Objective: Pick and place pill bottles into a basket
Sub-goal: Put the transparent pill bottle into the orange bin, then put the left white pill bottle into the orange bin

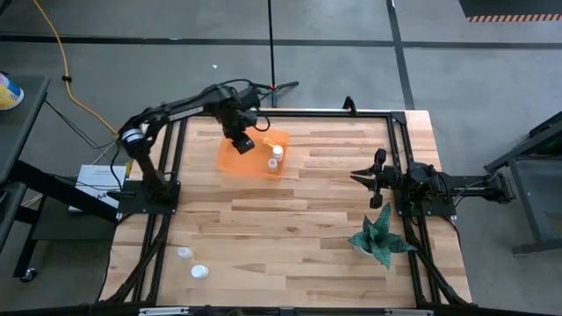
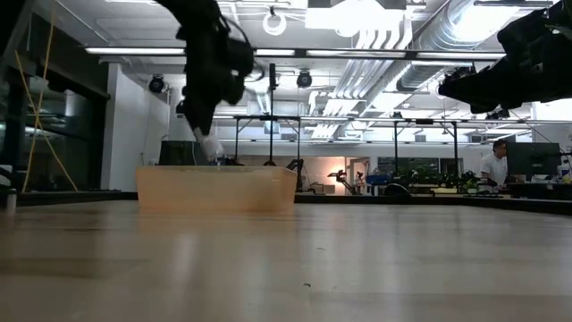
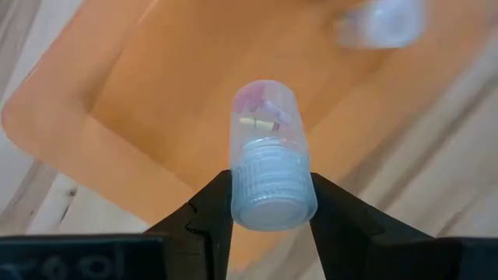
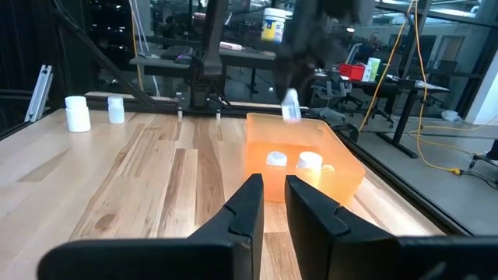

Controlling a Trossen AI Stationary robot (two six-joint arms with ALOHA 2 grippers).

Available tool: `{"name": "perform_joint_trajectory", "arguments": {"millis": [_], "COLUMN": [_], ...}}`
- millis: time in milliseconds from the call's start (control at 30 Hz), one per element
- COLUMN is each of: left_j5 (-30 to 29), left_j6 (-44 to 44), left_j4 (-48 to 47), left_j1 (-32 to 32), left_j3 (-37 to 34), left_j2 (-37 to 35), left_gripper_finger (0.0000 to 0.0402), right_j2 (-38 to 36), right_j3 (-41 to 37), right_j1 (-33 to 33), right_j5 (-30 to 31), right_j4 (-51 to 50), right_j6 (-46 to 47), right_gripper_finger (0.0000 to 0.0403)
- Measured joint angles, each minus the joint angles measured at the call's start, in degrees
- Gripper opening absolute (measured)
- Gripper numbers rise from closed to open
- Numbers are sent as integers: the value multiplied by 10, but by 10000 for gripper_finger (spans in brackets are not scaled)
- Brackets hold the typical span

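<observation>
The orange tray [image 1: 255, 154] lies at the table's far left of centre and holds two pill bottles [image 1: 276, 156]. My left gripper [image 1: 243, 142] hangs above the tray's left half, shut on a translucent pill bottle [image 3: 267, 109] with a white ribbed cap. It also shows in the low view [image 2: 211, 145] above the tray [image 2: 214, 188]. Two more bottles [image 1: 191, 262] stand on the table near its near left corner. My right gripper [image 4: 274, 204] waits at the table's right side, empty, its fingers a narrow gap apart. My left gripper pinches the bottle's ribbed white cap [image 3: 272, 190] between its two fingers [image 3: 210, 210], one on each side. The fingers point down from above. The bottle hangs cap-up below them, its body toward the tray floor [image 3: 194, 93], lifted clear of the tray.
A spiky green plant [image 1: 379, 239] stands at the near right, in front of my right arm. The black frame rails run along the table's left and right edges. Bare wood lies between the tray and the plant.
</observation>
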Motion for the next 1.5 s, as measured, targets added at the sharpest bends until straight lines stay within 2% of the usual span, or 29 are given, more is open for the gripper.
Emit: {"name": "perform_joint_trajectory", "arguments": {"millis": [300, 533, 767, 1000, 1167, 1267, 1500], "left_j5": [-36, -70, -72, -78, -90, -95, -75], "left_j6": [-1, -1, 0, 14, 25, 4, -42], "left_j4": [-27, -34, -36, -39, -127, -173, -172], "left_j1": [31, 30, 30, 30, 29, 19, -59], "left_j3": [0, 0, 0, 0, 41, 67, 75], "left_j2": [86, 112, 113, 113, 113, 100, 20], "left_gripper_finger": [179, 187, 209, 211, 211, 211, 211], "right_j2": [0, 0, 0, 0, 0, 0, 0], "right_j3": [0, 0, 0, 0, 0, 0, 0], "right_j1": [0, 0, 0, 0, 0, 0, 0], "right_j5": [-1, -2, -2, -2, -2, -2, -2], "right_j4": [0, 0, 0, 0, 0, 0, 0], "right_j6": [-9, -11, -11, -11, -22, -24, -26], "right_gripper_finger": [52, 47, 52, 47, 48, 52, 49]}}
